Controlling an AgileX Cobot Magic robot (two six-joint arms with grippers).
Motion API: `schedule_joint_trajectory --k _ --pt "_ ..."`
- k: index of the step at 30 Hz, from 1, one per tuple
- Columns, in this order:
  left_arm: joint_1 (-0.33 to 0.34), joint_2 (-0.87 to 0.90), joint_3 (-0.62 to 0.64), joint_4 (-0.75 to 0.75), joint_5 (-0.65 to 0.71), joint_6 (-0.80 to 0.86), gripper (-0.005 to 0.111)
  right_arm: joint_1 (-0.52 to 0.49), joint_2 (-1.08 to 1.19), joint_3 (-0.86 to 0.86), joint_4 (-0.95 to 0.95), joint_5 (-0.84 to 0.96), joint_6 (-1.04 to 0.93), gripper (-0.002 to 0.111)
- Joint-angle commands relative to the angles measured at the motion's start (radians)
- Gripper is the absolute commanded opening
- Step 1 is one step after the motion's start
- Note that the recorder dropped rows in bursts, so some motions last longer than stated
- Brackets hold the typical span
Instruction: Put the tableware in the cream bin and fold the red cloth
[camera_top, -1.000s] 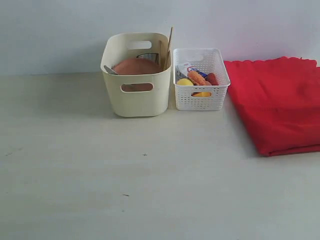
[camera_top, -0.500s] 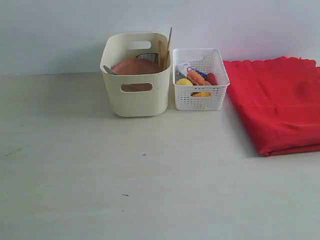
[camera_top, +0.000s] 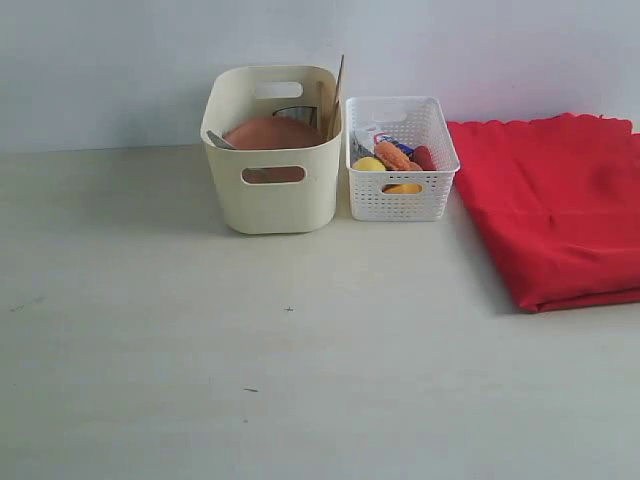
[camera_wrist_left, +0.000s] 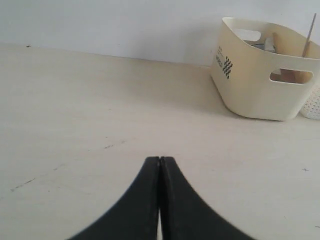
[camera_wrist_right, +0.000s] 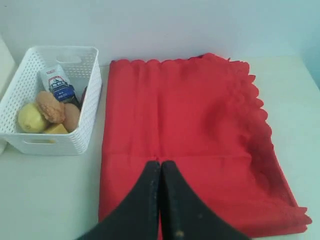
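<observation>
At the back of the table (camera_top: 300, 380) stands the cream bin (camera_top: 272, 200). The round brown plate (camera_top: 272, 133) lies inside it, and the wooden chopsticks (camera_top: 338, 90) poke up out of its right corner. Just beside the bin sits a white basket (camera_top: 400, 205) with a milk carton (camera_wrist_right: 59, 82) and other food. That basket stands between the bin and the red cloth (camera_top: 560, 220), which lies flat on the table. My left tool (camera_wrist_left: 159, 160) is closed tight over bare table and holds nothing. My right tool (camera_wrist_right: 160, 164) is closed tight too, over the cloth, and grips nothing.
</observation>
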Motion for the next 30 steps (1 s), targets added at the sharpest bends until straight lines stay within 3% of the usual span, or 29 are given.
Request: schedule_joint_trajectory --k 1,18,23,27,30 --pt "-0.042 -0.006 0.003 0.015 -0.008 -0.008 0.000 0.008 -0.155 0.115 -0.008 -0.027 0.000 0.000" --pt "-0.111 -0.006 0.003 0.028 -0.008 -0.008 0.000 0.008 -0.683 0.425 0.025 -0.093 -0.038 0.000" --pt "-0.111 -0.006 0.003 0.028 -0.008 -0.008 0.000 0.008 -0.793 0.503 0.146 -0.106 -0.157 0.000" --pt "-0.111 -0.006 0.003 0.028 -0.008 -0.008 0.000 0.008 -0.874 0.530 0.318 -0.113 -0.395 0.000" --pt "-0.111 -0.006 0.003 0.028 -0.008 -0.008 0.000 0.008 -0.925 0.545 0.350 -0.097 -0.420 0.000"
